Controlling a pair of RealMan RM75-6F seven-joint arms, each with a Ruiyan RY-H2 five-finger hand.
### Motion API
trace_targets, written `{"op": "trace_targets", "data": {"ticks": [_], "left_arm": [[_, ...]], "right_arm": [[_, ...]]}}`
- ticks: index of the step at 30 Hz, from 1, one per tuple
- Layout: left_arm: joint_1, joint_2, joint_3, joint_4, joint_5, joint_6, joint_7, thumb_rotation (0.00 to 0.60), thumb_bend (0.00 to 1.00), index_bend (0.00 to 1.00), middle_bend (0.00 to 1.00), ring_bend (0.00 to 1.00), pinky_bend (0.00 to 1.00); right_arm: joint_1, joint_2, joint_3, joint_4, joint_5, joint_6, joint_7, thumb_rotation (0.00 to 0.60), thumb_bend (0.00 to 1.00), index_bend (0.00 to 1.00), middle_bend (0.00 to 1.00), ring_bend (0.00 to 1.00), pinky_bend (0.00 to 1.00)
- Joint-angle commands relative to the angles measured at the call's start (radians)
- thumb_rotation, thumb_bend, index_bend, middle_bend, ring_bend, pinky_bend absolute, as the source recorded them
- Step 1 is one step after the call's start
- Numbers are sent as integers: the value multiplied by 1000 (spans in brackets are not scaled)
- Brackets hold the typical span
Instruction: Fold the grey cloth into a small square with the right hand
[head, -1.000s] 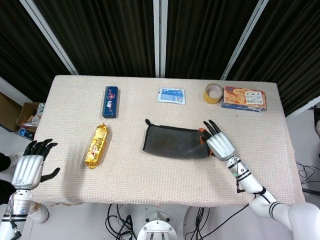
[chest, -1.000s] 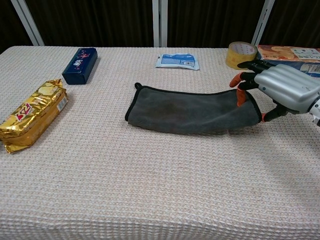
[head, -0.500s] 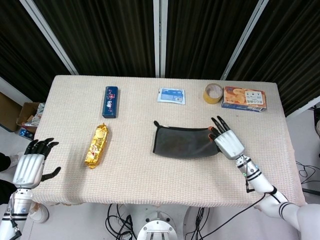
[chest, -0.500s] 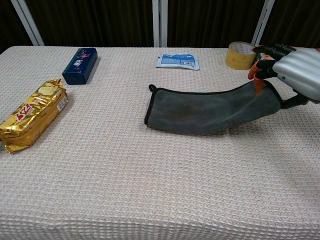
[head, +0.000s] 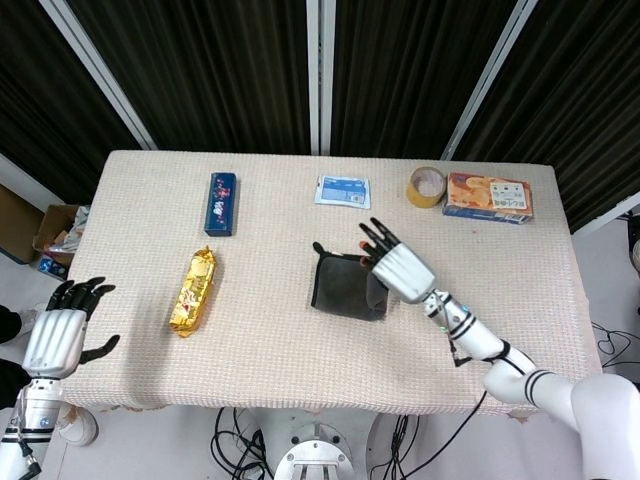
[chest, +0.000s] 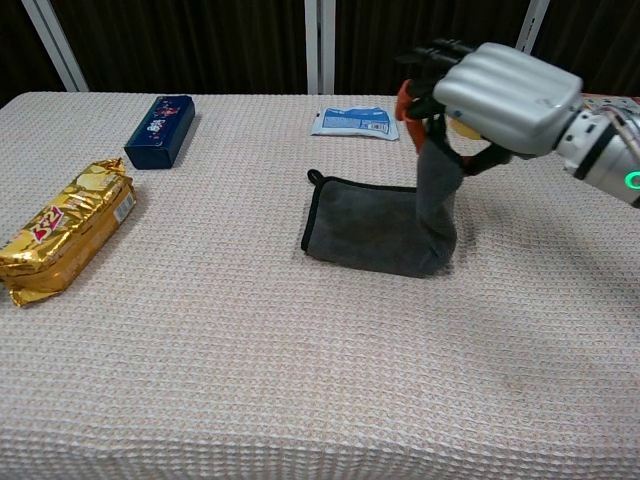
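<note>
Holding one end of the grey cloth (chest: 375, 225) lifted at frame centre, the right robot hand (chest: 500, 85) is mid-fold; laying it flat remains.

The left robot hand (head: 58, 338) holds nothing, fingers apart.

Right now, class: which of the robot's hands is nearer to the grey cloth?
Right. The right hand holds the grey cloth by its raised end; the left hand hangs off the table's left edge, far away.
</note>
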Motion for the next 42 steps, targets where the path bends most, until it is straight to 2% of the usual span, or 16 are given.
{"op": "trace_targets", "data": {"ticks": [1, 7, 15, 17, 20, 22, 23, 25, 30, 34, 37, 40, 42], "left_arm": [[4, 0, 3, 7, -2, 2, -9, 600, 176, 227, 138, 174, 120], [9, -2, 6, 23, -3, 1, -30, 600, 176, 227, 138, 174, 120], [13, 5, 8, 30, -2, 3, -44, 600, 176, 227, 138, 173, 120], [15, 6, 8, 29, -2, 6, -44, 600, 177, 227, 138, 173, 120], [16, 6, 7, 27, -1, 8, -47, 600, 176, 227, 138, 174, 120], [15, 6, 7, 27, 0, 6, -46, 600, 177, 227, 138, 173, 120], [14, 6, 6, 26, 1, 6, -46, 600, 177, 226, 138, 173, 120], [13, 7, 5, 25, 3, 7, -44, 600, 177, 227, 138, 173, 120], [12, 6, -3, 27, 7, 19, -32, 600, 177, 227, 138, 173, 120], [13, -3, -10, 48, 7, 33, -4, 600, 176, 227, 138, 173, 120], [12, -20, -21, 69, -3, 42, 16, 600, 176, 227, 138, 173, 119], [9, -30, -28, 74, -7, 43, 27, 600, 177, 227, 138, 173, 119], [8, -32, -30, 74, -6, 45, 28, 600, 177, 227, 138, 173, 119]], "right_arm": [[75, -59, 21, 0, -6, -81, -44, 600, 438, 718, 287, 0, 0], [144, -122, 23, 46, 7, -173, -67, 600, 437, 716, 285, 0, 0], [188, -198, 37, 125, 51, -239, -70, 600, 431, 673, 274, 0, 0], [193, -212, 43, 136, 70, -257, -84, 600, 403, 603, 244, 0, 0], [186, -223, 55, 126, 105, -276, -115, 600, 241, 295, 145, 0, 0], [173, -225, 70, 108, 137, -277, -153, 600, 100, 62, 59, 0, 0], [165, -223, 78, 96, 149, -270, -167, 600, 56, 16, 31, 0, 0], [145, -211, 94, 63, 174, -245, -185, 600, 6, 0, 1, 0, 0], [41, -102, 133, -111, 239, -120, -216, 600, 6, 0, 0, 0, 0], [-106, 82, 140, -339, 297, 15, -235, 600, 101, 0, 21, 0, 0], [-228, 238, 120, -540, 360, 80, -200, 600, 162, 2, 83, 0, 0], [-337, 405, 77, -731, 390, 118, -97, 600, 181, 15, 106, 0, 0], [-397, 486, 46, -798, 381, 152, -32, 600, 181, 19, 105, 0, 0]]}}
